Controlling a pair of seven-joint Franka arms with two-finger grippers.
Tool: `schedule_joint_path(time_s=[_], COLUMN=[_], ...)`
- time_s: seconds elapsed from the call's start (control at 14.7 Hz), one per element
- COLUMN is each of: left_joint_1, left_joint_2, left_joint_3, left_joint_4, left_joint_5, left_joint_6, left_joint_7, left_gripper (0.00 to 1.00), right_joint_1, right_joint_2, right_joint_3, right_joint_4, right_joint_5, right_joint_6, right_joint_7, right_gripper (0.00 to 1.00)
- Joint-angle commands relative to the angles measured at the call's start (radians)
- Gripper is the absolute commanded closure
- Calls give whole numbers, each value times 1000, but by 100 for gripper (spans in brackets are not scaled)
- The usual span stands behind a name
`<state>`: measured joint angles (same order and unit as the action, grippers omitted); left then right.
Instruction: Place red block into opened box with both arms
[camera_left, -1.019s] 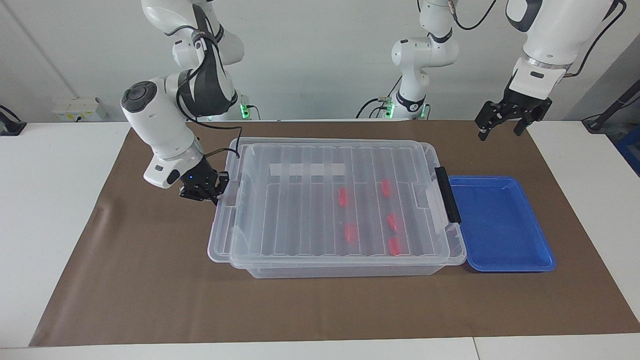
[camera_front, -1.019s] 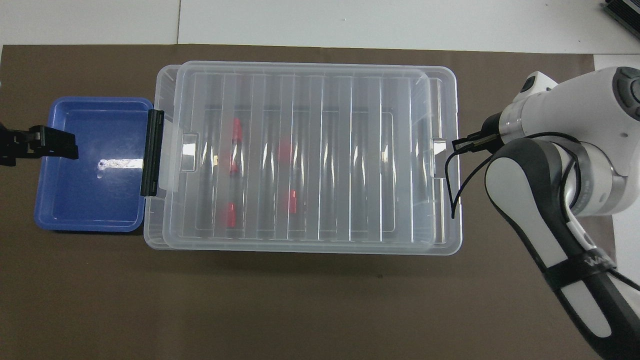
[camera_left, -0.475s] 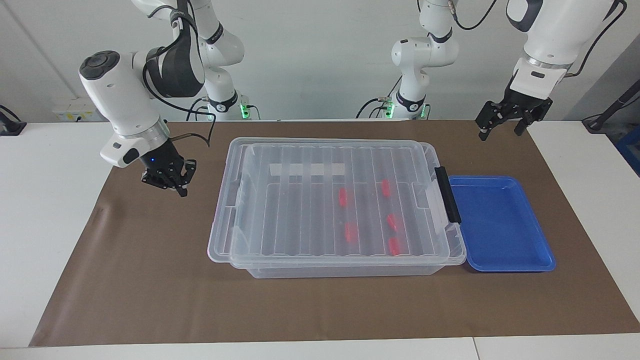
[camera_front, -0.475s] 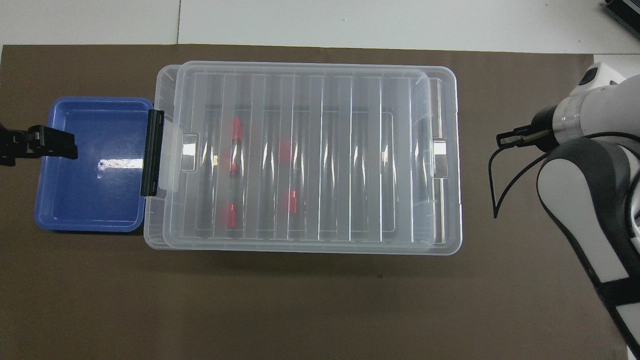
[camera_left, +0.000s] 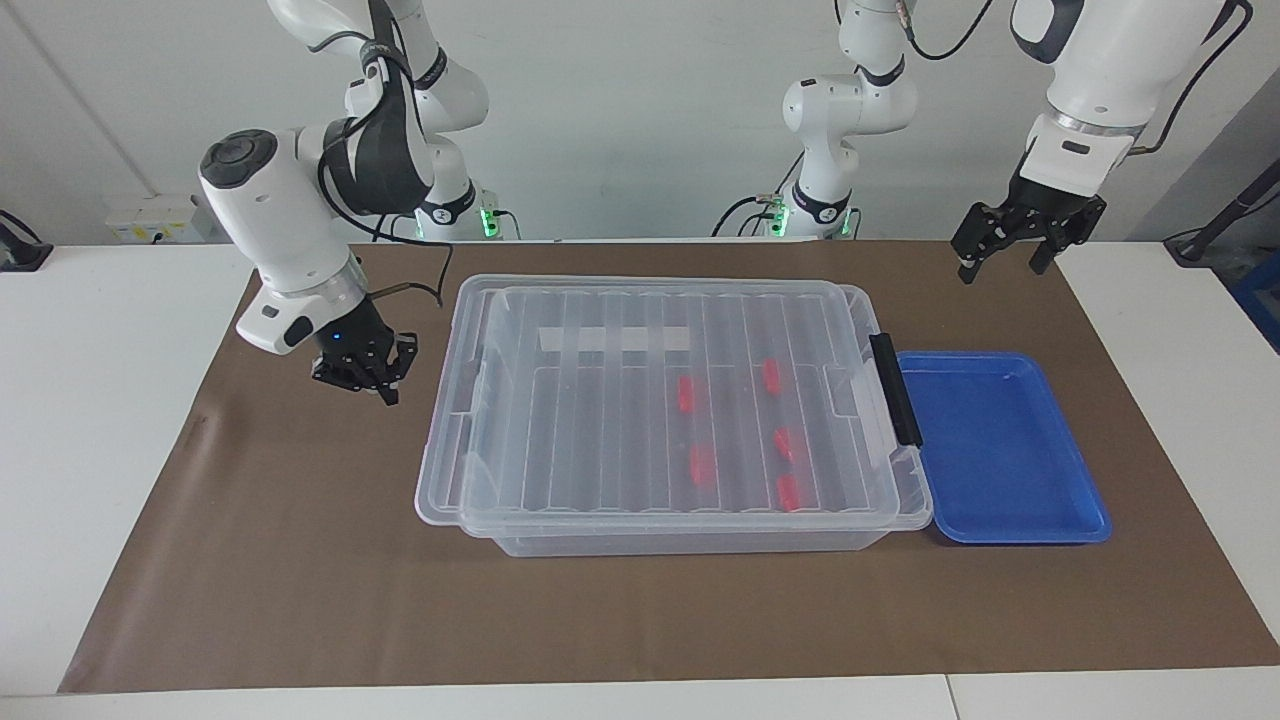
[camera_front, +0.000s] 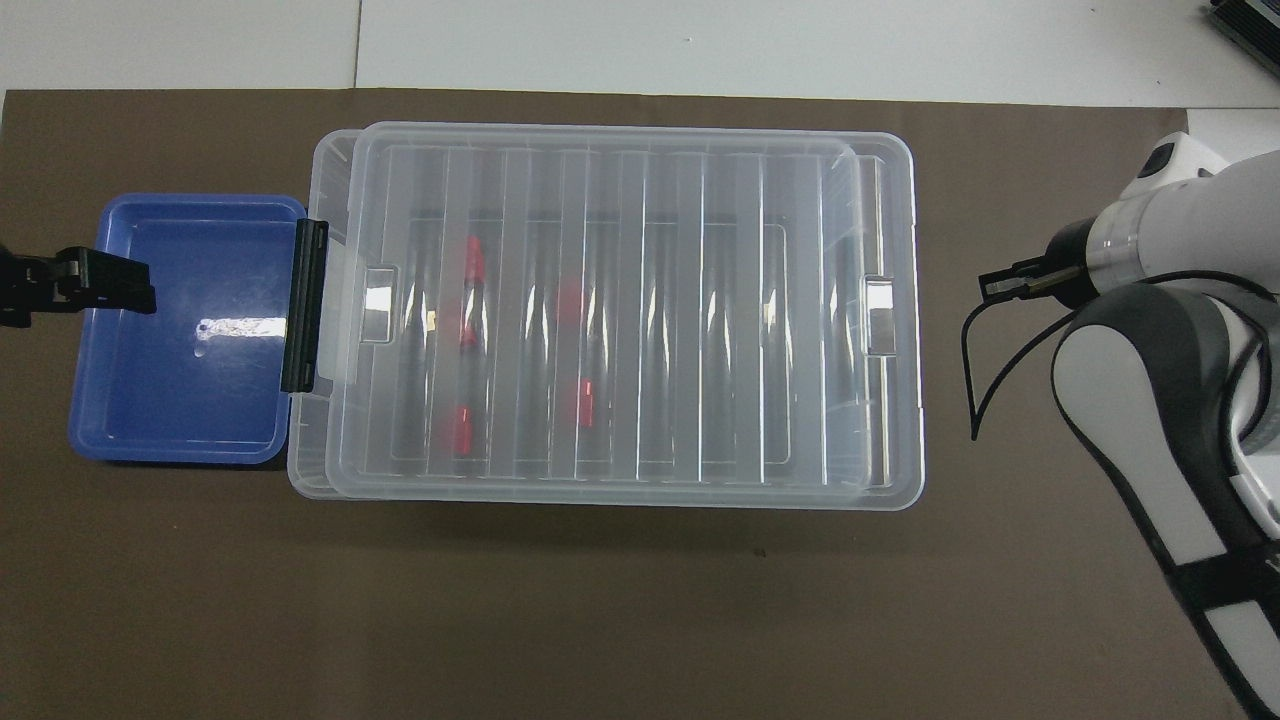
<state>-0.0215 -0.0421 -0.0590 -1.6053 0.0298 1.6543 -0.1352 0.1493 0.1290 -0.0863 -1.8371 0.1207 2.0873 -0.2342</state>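
The clear box (camera_left: 440, 505) (camera_front: 905, 485) stands mid-table with its ribbed lid (camera_left: 600, 420) (camera_front: 610, 300) lying on top, slightly shifted. Several red blocks (camera_left: 685, 393) (camera_front: 460, 428) lie inside, under the lid. My right gripper (camera_left: 365, 378) (camera_front: 1000, 285) is shut on nothing, low over the mat a short gap from the box's end at the right arm's end of the table. My left gripper (camera_left: 1003, 250) (camera_front: 100, 285) hangs open, high over the outer edge of the blue tray.
A shallow blue tray (camera_left: 1000, 450) (camera_front: 170, 380) with nothing in it sits against the box's end with the black handle (camera_left: 893, 388) (camera_front: 304, 305). A brown mat (camera_left: 300, 560) covers the table. A black cable loops from the right wrist.
My right gripper left the lid's edge, drew away from the box and up, then came back partway and lower. The left arm, the box and the blocks have not moved.
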Motion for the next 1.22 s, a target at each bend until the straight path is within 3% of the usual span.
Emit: schedule_joint_path(time_s=[0.0, 0.68, 1.15], left_joint_1=[-17, -25, -25], left_joint_2=[-28, -32, -32], left_joint_3=[16, 15, 15], left_joint_4=[-42, -53, -53], left_joint_5=[-36, -60, -60], left_joint_6=[28, 27, 28], left_joint_7=[14, 16, 16], left_gripper=[0, 0, 0], right_joint_1=[16, 41, 46], right_joint_2=[-2, 8, 9], right_joint_3=[5, 7, 7], right_joint_4=[-24, -30, -31], right_joint_5=[3, 161, 200], right_joint_6=[19, 20, 19], right_joint_7=[13, 16, 15], right_gripper=[100, 100, 100])
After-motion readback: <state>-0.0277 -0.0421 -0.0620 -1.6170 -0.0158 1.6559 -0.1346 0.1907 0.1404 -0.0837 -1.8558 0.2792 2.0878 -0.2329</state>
